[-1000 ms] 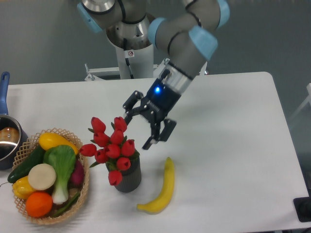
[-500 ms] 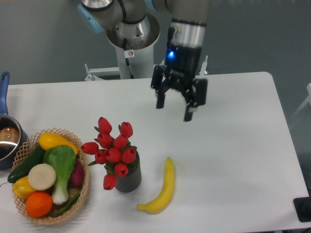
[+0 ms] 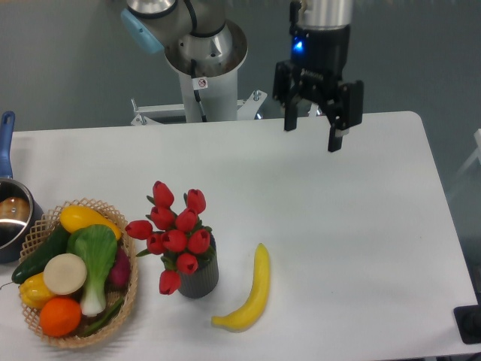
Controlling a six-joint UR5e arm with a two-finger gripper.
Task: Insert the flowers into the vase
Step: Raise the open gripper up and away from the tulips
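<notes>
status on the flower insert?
Gripper open, empty, raised near table's far edge. Red artificial tulip bunch seated in dark grey ribbed vase. Yellow banana beside vase, not obstructing.

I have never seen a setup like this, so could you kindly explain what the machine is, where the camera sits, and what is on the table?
It is a single robot arm ending in a two-finger gripper, open and holding nothing, raised over the far side of the white table. One fixed camera looks down from the front. Red tulip flowers stand in a dark ribbed vase. A banana lies to the vase's right, a woven basket of vegetables to its left, and a pot sits at the left edge.
</notes>
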